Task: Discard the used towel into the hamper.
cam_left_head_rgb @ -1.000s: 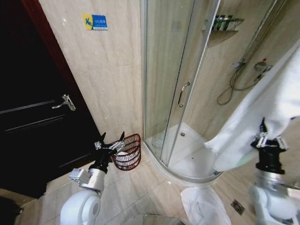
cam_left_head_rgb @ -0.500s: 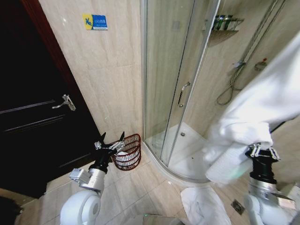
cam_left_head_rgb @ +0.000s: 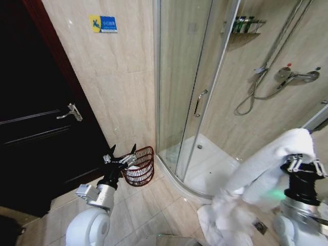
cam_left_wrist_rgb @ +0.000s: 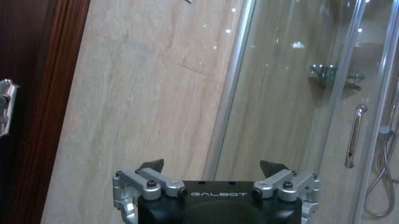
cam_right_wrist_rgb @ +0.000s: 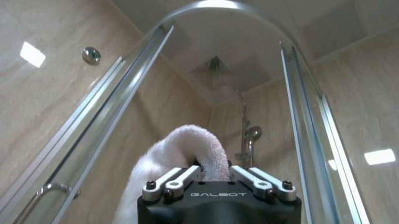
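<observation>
The white towel [cam_left_head_rgb: 266,159] is draped over my right gripper [cam_left_head_rgb: 303,163], which is shut on it at the lower right, and its long end hangs down toward the floor. The right wrist view has the same towel [cam_right_wrist_rgb: 187,147] bunched between the closed fingers of that gripper [cam_right_wrist_rgb: 215,171]. The hamper [cam_left_head_rgb: 142,166], a small dark red wire basket, stands on the floor against the tiled wall beside the shower. My left gripper [cam_left_head_rgb: 121,155] is held still, open and holding nothing, just in front of the hamper; its spread fingertips [cam_left_wrist_rgb: 151,164] point at the wall.
A curved glass shower enclosure [cam_left_head_rgb: 184,102] with a raised white tray [cam_left_head_rgb: 212,171] stands between the hamper and my right arm. Another white cloth [cam_left_head_rgb: 207,221] lies on the floor by a drain [cam_left_head_rgb: 259,226]. A dark door [cam_left_head_rgb: 36,133] closes off the left.
My right gripper has pulled the towel down from the upper right. It now hangs limp from the gripper, and the shower mixer behind shows. The left arm has not moved.
</observation>
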You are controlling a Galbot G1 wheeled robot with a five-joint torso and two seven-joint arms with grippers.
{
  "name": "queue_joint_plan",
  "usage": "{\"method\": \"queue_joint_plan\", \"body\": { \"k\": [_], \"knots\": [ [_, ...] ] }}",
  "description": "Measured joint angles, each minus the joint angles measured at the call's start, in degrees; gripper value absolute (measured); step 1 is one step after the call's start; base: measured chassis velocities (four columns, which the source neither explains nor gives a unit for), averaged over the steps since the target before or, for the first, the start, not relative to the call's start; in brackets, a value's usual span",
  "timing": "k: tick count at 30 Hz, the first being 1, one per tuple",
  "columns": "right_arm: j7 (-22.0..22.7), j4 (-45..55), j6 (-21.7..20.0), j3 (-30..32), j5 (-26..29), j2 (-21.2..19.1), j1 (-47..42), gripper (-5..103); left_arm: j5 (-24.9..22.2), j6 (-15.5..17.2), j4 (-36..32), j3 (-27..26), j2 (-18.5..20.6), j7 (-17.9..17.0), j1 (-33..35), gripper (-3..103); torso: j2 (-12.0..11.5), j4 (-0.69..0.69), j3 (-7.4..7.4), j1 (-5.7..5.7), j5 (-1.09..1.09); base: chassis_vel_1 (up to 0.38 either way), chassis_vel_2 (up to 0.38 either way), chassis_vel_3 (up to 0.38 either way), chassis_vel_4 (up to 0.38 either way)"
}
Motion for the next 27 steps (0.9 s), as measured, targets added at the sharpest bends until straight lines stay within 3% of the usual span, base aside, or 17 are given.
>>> {"method": "queue_joint_plan", "body": {
  "k": [7, 10, 11, 14, 15, 19, 27],
  "knots": [
    [1.11, 4.96, -3.27, 0.29, 1.57, 0.01, -1.0, 8, 0.0, 0.0, 0.0, 0.0, 0.0, 0.0, 0.0, 100, 0.0, 0.01, 0.0, 0.0, 0.02, 0.0, 0.0, 0.0, 0.0],
    [3.51, 11.37, -10.73, 0.36, 5.61, -0.03, -2.48, 8, 0.0, 0.0, 0.0, 0.0, 0.0, 0.0, 0.0, 100, 0.0, 0.0, 0.0, 0.0, 0.01, 0.0, 0.0, 0.0, 0.0],
    [3.51, 11.37, -10.73, 0.36, 5.61, -0.03, -2.48, 8, 0.0, 0.0, 0.0, 0.0, 0.0, 0.0, 0.0, 100, 0.0, 0.0, 0.0, 0.0, 0.01, 0.0, 0.0, 0.0, 0.0],
    [3.86, 15.94, -19.49, 0.27, 8.64, -1.08, -2.75, 8, 0.0, 0.0, 0.0, 0.0, 0.0, 0.0, 0.0, 100, 0.0, 0.0, 0.0, -0.01, 0.02, 0.0, 0.0, 0.0, 0.0],
    [3.86, 15.94, -19.49, 0.27, 8.64, -1.08, -2.75, 8, 0.0, 0.0, 0.0, 0.0, 0.0, 0.0, 0.0, 100, 0.0, 0.0, 0.0, -0.01, 0.02, 0.0, 0.0, 0.0, 0.0],
    [6.09, 19.58, -28.4, 0.52, 11.0, -4.81, 0.65, 8, 0.0, 0.0, 0.0, 0.0, 0.0, 0.0, 0.0, 100, 0.0, 0.01, 0.0, -0.01, 0.01, 0.0, 0.0, 0.0, 0.0],
    [8.19, 20.22, -33.04, 5.47, 17.02, -10.17, 3.27, 8, 0.0, 0.0, 0.0, 0.0, 0.0, 0.0, 0.0, 100, 0.0, 0.01, 0.0, -0.01, 0.04, 0.0, 0.0, 0.0, 0.0]
  ]
}}
